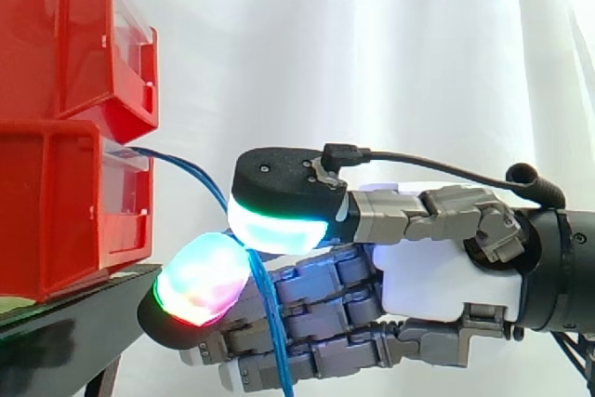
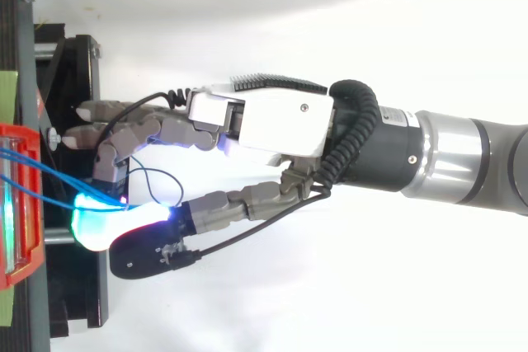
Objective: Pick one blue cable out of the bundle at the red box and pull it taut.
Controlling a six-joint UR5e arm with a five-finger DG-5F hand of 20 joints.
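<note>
Hand [image 1: 423, 276] horiz., in from right; thumb over curled fingers, pinching blue cable [image 1: 268, 309] just off red box [image 1: 65, 202] at stand [image 1: 56, 332] edge.

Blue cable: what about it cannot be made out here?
Side view: the blue cable, lower end cut off by the bottom edge.
Side view: its stretch hidden by the lit thumb pad.
Top view: its start, where the left edge cuts the red box.
</note>
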